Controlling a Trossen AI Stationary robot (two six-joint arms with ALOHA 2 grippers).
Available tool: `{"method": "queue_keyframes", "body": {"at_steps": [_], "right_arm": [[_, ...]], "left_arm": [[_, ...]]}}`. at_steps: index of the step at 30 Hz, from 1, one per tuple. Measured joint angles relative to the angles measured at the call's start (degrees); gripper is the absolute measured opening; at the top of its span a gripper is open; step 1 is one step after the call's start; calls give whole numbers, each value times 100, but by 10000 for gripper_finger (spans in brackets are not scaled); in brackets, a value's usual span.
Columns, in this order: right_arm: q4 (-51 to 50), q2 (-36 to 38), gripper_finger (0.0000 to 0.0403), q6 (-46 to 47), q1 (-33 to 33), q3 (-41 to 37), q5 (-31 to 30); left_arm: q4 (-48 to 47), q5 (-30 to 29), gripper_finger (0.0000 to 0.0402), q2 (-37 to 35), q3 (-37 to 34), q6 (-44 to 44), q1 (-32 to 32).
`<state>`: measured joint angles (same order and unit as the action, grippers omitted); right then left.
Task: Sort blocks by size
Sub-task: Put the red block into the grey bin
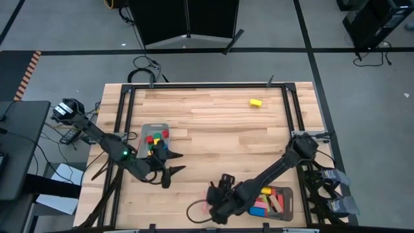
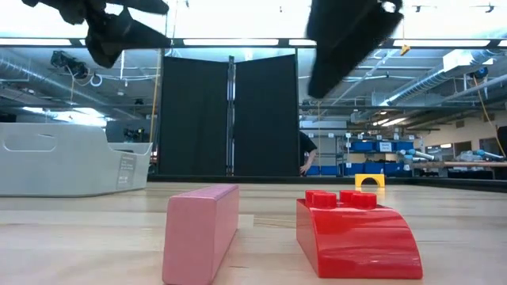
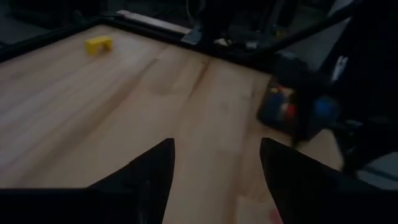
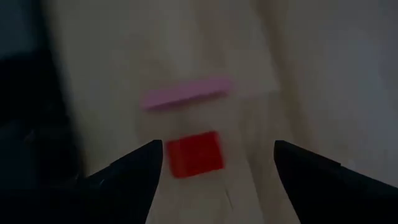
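Left gripper (image 1: 169,163) hung over the tabletop (image 1: 213,116) just beside the left grey tray (image 1: 146,129), jaws spread apart, nothing between them, touching nothing. That tray held a heap of small cubes (image 1: 155,138), red, green and yellow, painted and blocky.

Right gripper (image 1: 217,197) hovered near the front edge, jaws released wide and empty above two loose pieces. In the right wrist view a pink bar (image 4: 186,92) lay flat, and a red block (image 4: 194,154) sat just beside it, apart from the dark fingers (image 4: 134,168). In the low view the pink bar (image 2: 202,229) stood on its long edge, long axis running away from the camera, smooth matte faces; the red block (image 2: 356,229) beside it was glossy plastic-looking, curved on one side with round studs on top. The two looked near but not touching.

Right tray (image 1: 288,194) at the front right corner held longer bars (image 1: 266,202) in blue, red, yellow and plain wood, lying mostly side to side.

A yellow arch block (image 1: 256,102) sat alone far back on the planked wood tabletop, well apart from everything; its arch opening faced the low camera.
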<state>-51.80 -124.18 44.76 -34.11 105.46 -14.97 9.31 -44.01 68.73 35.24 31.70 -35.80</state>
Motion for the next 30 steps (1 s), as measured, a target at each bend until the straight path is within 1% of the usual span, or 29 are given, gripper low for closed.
{"method": "queue_keyframes", "body": {"at_steps": [2,4,8,11,16,20,30], "right_arm": [[-323,-177,319,929,13,184,-62],[-369,-328,319,1693,19,252,-89],[-229,-491,318,2867,-19,265,-130],[-228,-522,318,3422,-15,233,-127],[-230,-522,318,3983,-28,222,-292],[-306,-629,318,4281,-44,211,-162],[-111,-882,318,4951,-150,213,-88]], "left_arm": [[128,-85,243,0,0,-2,-89],[184,-194,243,0,0,-92,-160],[186,-266,243,0,0,-179,-249],[160,-266,243,0,0,-227,-315],[179,-264,243,0,0,-454,-406],[161,-264,243,0,0,-460,-408],[96,-229,243,4,0,-619,-408]]}}
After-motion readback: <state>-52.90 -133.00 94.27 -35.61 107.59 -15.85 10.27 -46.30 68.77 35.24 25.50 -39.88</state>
